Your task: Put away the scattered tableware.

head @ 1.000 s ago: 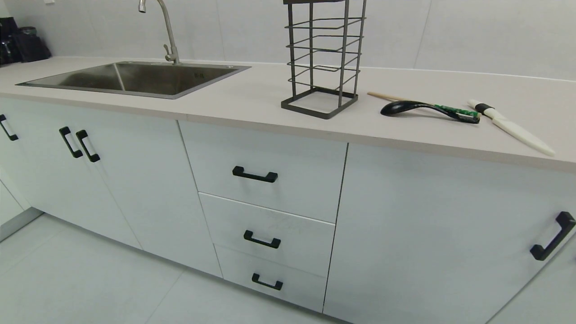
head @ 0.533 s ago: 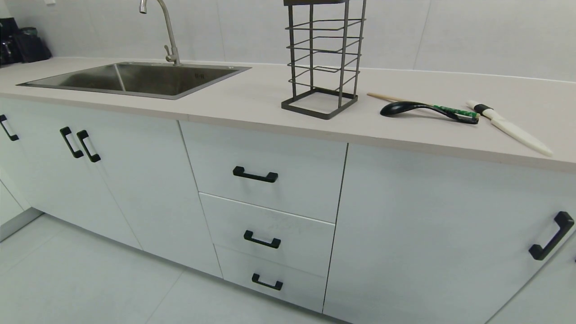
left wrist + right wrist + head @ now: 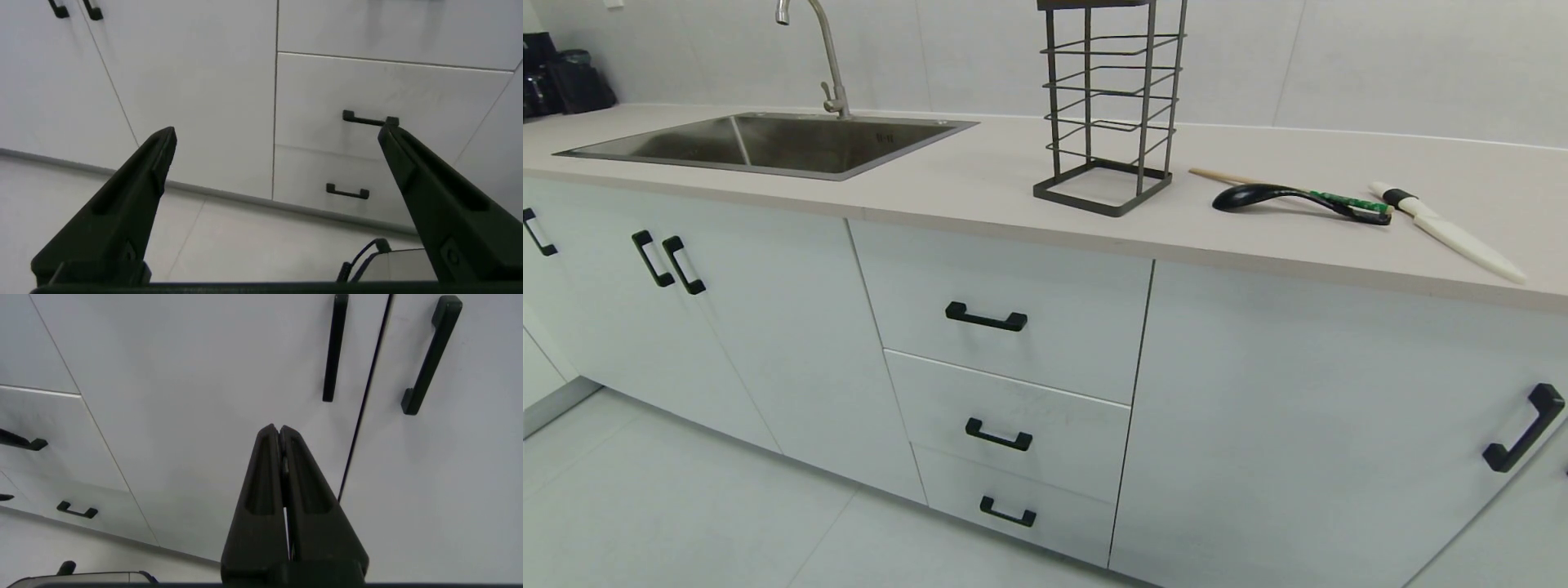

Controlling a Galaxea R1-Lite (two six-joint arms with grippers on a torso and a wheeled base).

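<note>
while low before the cabinets (image 3: 196, 73), left claw (image 3: 278, 129) wide apart, right claw (image 3: 279, 431) clenched

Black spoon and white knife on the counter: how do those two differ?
The black spoon has a curved, green-patterned handle and round bowl; the white knife is straight, black-banded, tapering to a point. The spoon lies along the counter, bowl toward the wire rack; the knife lies slanted, tip toward the front edge. Both rest flat on the counter, right of the rack.
</note>
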